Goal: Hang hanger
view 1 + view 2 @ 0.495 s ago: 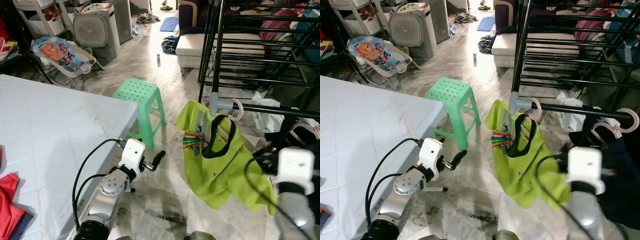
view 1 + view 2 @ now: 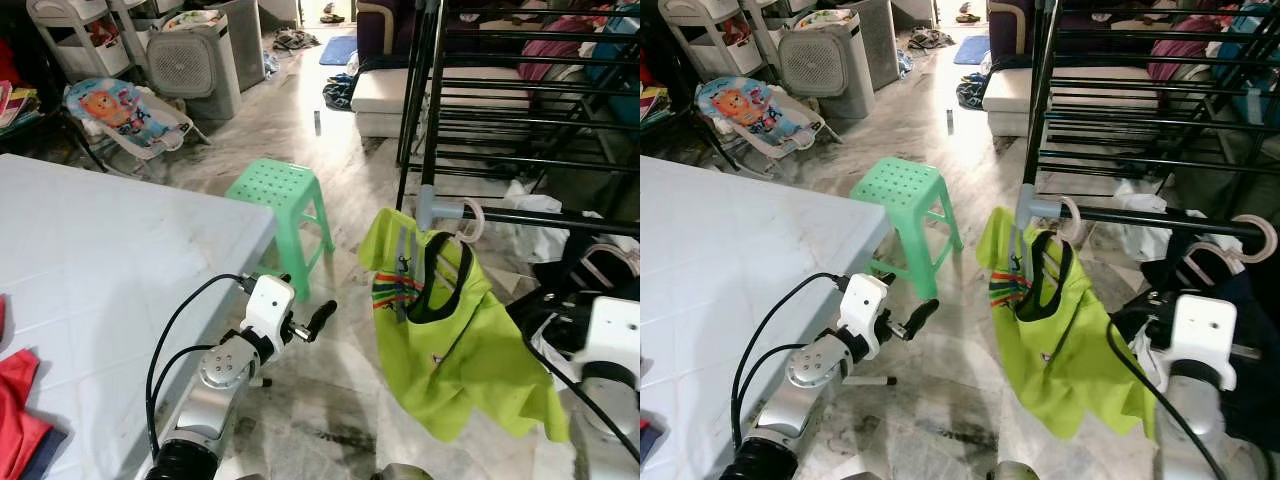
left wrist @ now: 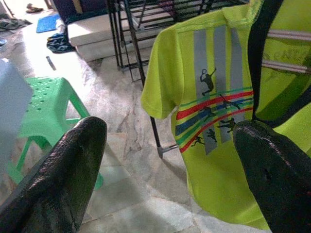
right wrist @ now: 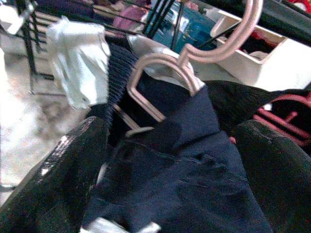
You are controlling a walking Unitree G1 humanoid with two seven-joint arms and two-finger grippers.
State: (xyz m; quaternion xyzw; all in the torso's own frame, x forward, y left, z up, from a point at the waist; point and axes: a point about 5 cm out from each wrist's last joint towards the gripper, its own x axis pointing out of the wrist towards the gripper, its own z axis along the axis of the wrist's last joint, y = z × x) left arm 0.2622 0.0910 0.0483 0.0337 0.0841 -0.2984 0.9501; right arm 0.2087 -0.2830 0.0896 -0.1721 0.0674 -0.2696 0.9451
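A lime-green shirt (image 2: 450, 330) with coloured stripes hangs on a pink hanger (image 2: 468, 222), hooked over the low black rail (image 2: 545, 217) of the drying rack. My left gripper (image 2: 320, 318) is held out open over the floor to the shirt's left and touches nothing; in the left wrist view its fingers (image 3: 63, 170) stand wide apart with the shirt (image 3: 214, 107) ahead. My right gripper (image 4: 170, 160) is open, low at the right of the shirt. It faces a navy garment (image 4: 194, 145) on a second pink hanger (image 4: 160, 63).
A green plastic stool (image 2: 280, 190) stands on the marble floor between the white table (image 2: 110, 250) and the rack (image 2: 520, 80). Red cloth (image 2: 15, 400) lies on the table's near corner. A baby bouncer (image 2: 115, 105) and a grey laundry basket (image 2: 190, 55) sit at the back left.
My right arm has drawn back to the right and down, away from the green shirt. The shirt now hangs free and has swung slightly right. The left arm has barely moved.
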